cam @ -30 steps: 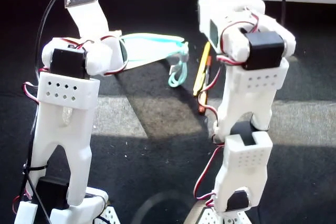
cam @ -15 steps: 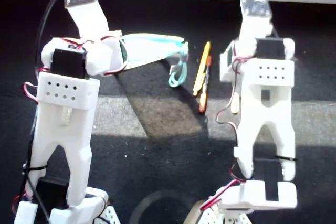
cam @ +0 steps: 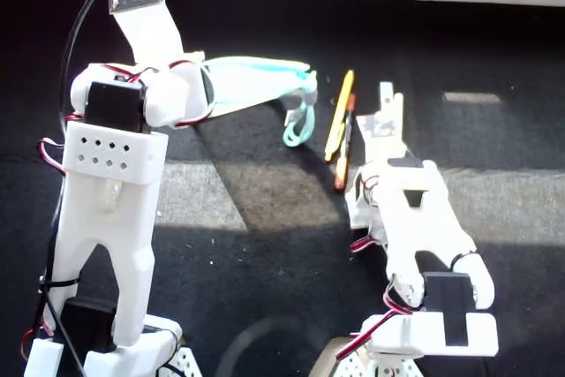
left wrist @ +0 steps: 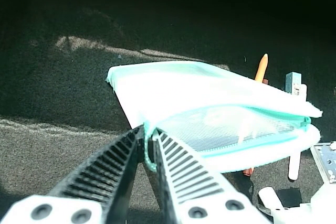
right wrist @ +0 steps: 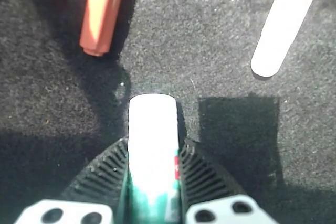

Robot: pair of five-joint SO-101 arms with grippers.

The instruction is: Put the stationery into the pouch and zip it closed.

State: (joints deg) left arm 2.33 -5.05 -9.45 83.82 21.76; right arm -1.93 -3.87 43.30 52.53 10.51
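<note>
pouch: we see the pouch [cam: 256,77] near 12 o'clock on the table in the high view. It is white with teal trim, lies flat, and its mouth gapes in the left wrist view.
teal loop: the teal loop [cam: 300,125] hangs off the pouch's 3 o'clock end, down toward 5 o'clock.
left gripper: the left gripper [left wrist: 147,134] has its jaws pinched nearly together on the pouch's teal edge. We see only a sliver of trim between the ribbed pads, and nothing else in its grasp.
yellow pen: the yellow pen [cam: 340,115] lies at 3 o'clock of the pouch, just beside the loop, and runs roughly from 12 to 6.
orange pen: the orange pen [cam: 344,143] lies along the yellow pen's 3 o'clock side. The two are touching or nearly so; we cannot tell which.
right gripper: the right gripper [right wrist: 153,142] is clamped on a white tube [right wrist: 152,124]. The jaws are only as wide as the tube, both pads press its sides, and the rounded end sticks out past the fingertips. In the high view this gripper is low, just at 3 o'clock of the two pens.
white tube: it has green and red marks near the pads. We cannot tell what kind of item it is.
pale rod: a pale rod [right wrist: 286,19] lies on the cloth, apart from the tube tip. The orange pen's blunt end is apart from the tip on the other side.
surface: a dark cloth [cam: 265,253] with sunlit bands.
</note>
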